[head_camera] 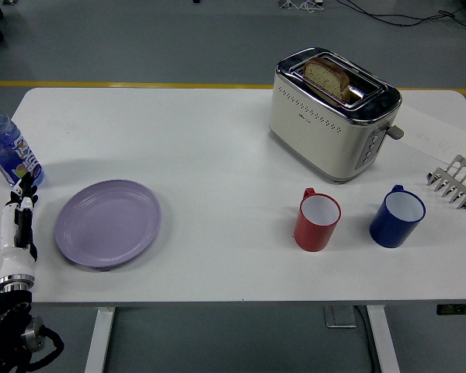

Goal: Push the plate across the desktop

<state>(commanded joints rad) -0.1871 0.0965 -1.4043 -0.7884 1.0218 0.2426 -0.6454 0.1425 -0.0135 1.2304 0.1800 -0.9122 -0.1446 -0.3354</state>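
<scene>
Left robot hand (pixel 19 221): at the near-left edge of the desk (pixel 217 155), fingers extended together toward the far side, nothing held, just left of the plate (pixel 108 223) without touching it. Right robot hand: not in view.

Plate: lavender, upright, flat on the near-left part of the desk. Probably rigid, light and smooth-bottomed, so likely to slide easily and to spin if pushed off-centre; breakable if ceramic. Best contact: left rim, level with the centre. Round, so no true long axis or heading.

Further right: red mug (pixel 318 221), blue mug (pixel 397 216), well apart from the plate. Far left: water bottle (pixel 8 145). Far side: toaster (pixel 332 113) with bread (pixel 327 77) in a slot.
</scene>
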